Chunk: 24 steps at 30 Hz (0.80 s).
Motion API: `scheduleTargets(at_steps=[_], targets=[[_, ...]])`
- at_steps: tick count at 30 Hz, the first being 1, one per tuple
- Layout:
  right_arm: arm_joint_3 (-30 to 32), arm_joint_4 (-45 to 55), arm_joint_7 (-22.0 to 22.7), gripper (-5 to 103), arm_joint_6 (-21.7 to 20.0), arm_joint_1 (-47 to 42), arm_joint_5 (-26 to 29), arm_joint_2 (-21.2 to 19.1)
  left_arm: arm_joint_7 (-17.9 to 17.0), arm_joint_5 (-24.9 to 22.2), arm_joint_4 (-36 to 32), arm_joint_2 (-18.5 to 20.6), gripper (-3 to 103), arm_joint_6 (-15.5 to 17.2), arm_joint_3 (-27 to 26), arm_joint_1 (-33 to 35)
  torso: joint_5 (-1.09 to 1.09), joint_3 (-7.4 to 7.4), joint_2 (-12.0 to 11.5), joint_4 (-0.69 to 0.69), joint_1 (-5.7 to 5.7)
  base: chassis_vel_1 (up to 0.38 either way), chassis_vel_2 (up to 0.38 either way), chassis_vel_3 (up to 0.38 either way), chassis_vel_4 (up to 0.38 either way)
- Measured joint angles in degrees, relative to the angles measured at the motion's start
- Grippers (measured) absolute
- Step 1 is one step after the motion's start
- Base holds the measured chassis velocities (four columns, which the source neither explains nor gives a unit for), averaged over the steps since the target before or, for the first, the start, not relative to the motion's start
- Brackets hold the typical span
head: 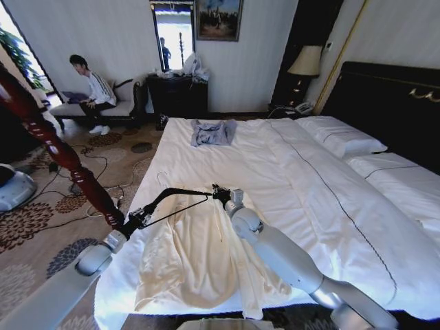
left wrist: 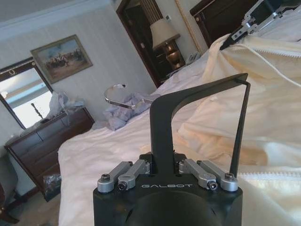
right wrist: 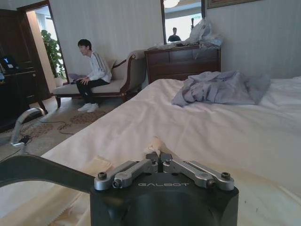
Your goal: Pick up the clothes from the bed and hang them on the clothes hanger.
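Observation:
The cream-yellow clothes (head: 196, 265) lie spread on the near corner of the white bed (head: 309, 185). My left gripper (head: 139, 218) is shut on the black clothes hanger (head: 180, 194) and holds it level just above the garment's collar end. In the left wrist view the hanger (left wrist: 162, 117) rises from between the shut fingers (left wrist: 136, 170), its metal hook (left wrist: 116, 95) pointing away. My right gripper (head: 221, 194) is at the collar beside the hanger's far tip. In the right wrist view it (right wrist: 158, 154) is pinched shut on a fold of cream fabric (right wrist: 155, 143).
A small grey-blue garment (head: 212, 132) lies farther up the bed. A thick dark-red wooden post (head: 65, 155) leans at the bed's left side. Cables lie on the patterned carpet (head: 41, 227). A dresser (head: 177, 95) and a bench with a seated person are by the far wall.

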Motion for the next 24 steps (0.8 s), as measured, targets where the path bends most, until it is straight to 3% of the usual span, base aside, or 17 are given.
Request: scheduleTargets(at_steps=[16,24], targets=[[-1.29,-0.03,0.02,0,0.06,0.41,1.09,1.02,-0.84,1.02,2.87,-3.7,20,-0.37,5.48,-3.9,0.0,0.0,0.0,0.0,-0.01,0.0,0.0,0.0,0.0],[-1.25,1.27,0.05,0,-0.14,-0.49,2.29,0.89,-2.08,1.51,6.46,-6.59,20,-1.08,10.88,-10.03,0.01,0.0,0.0,0.0,-0.01,0.0,0.0,0.0,0.0]])
